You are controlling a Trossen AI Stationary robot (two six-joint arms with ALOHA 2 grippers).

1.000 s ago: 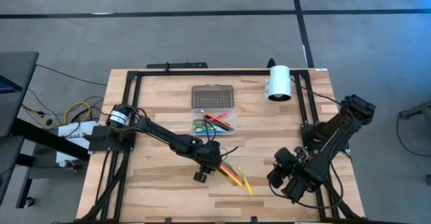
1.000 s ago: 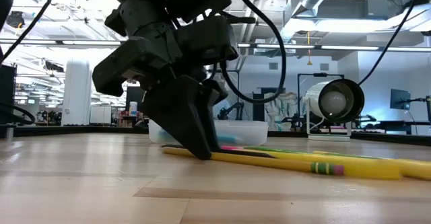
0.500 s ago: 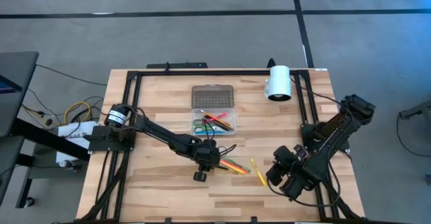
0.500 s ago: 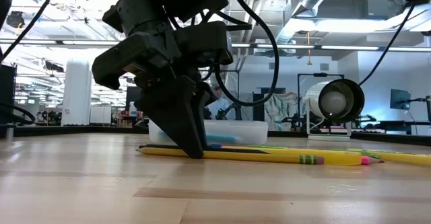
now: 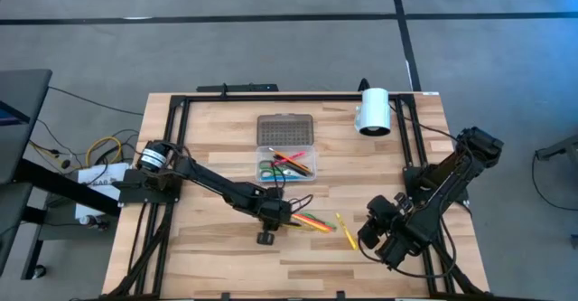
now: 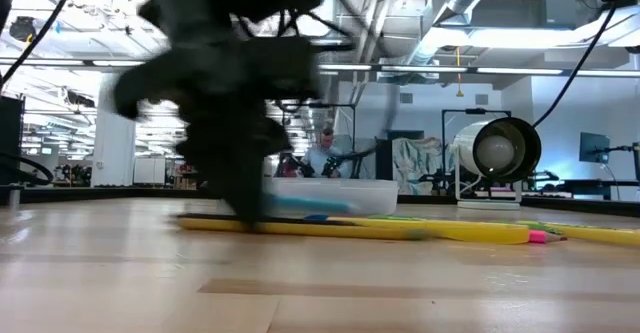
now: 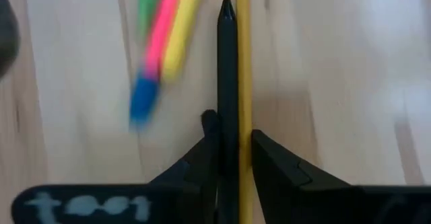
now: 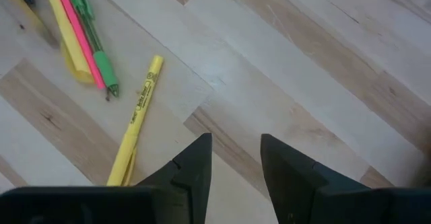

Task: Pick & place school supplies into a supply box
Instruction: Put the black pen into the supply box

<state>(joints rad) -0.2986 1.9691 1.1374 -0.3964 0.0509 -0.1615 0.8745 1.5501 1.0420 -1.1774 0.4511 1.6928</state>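
Observation:
My left gripper stands at the table's middle, just near of the clear supply box, shut on a black marker and a yellow pencil. Beside them lie green, pink and yellow pens, side by side on the wood. The box holds green-handled scissors and some pens; its dotted grey lid lies flat behind it. My right gripper is open above bare wood, close to a yellow highlighter lying flat. In the low view my left gripper is blurred. My left gripper pinches the black marker and the yellow pencil together between its two fingers, which come from above, pointing down. Both run lengthwise through the gap. In the low view the yellow pencil lies along the table.
A white cylinder lies at the far right of the table. A black frame runs around the tabletop. Bare wood lies left of the left gripper and along the near edge.
My left gripper has slid toward the table's left edge, staying down at the wood and dragging the yellow pencil along the table with it. The loose pens have swung from slanting to nearly level, and the yellow highlighter has ended up apart, nearer my right gripper.

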